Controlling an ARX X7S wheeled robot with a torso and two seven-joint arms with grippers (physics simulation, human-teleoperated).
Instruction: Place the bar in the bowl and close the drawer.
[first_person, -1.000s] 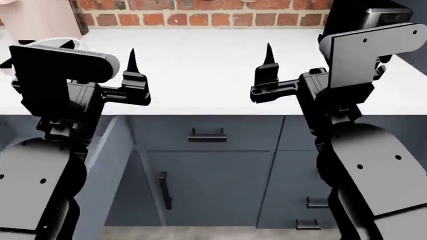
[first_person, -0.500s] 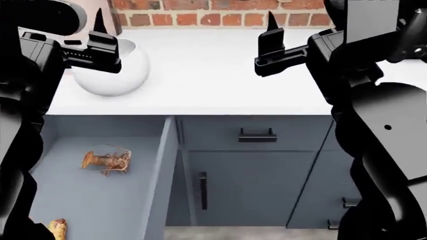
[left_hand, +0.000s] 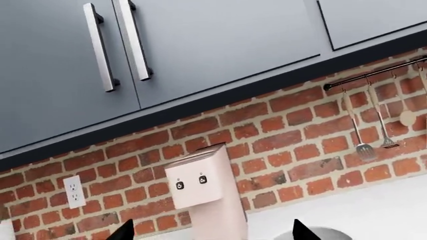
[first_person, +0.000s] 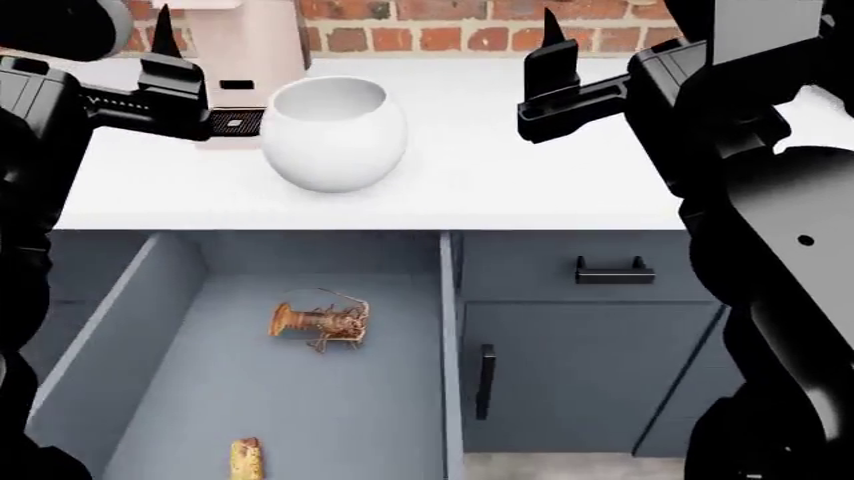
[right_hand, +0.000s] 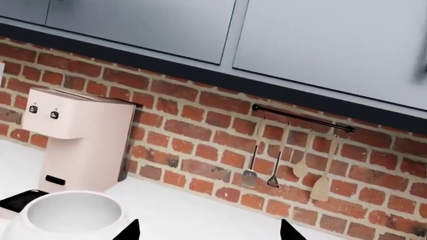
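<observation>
The bar (first_person: 246, 459) is a small, stubby tan-orange piece with a crumbly look, lying on the floor of the open slate blue-grey drawer (first_person: 160, 290) near its front edge, well apart from the orange lobster (first_person: 318, 324) farther back. The glossy white globe-shaped bowl (first_person: 334, 133) stands on the white counter (first_person: 534, 180) above, its wide round mouth up, just to the right of the pale pink coffee machine (first_person: 247, 40). My left gripper (left_hand: 210, 231) and right gripper (right_hand: 208, 231) both hover over the counter with fingers spread wide, holding nothing.
</observation>
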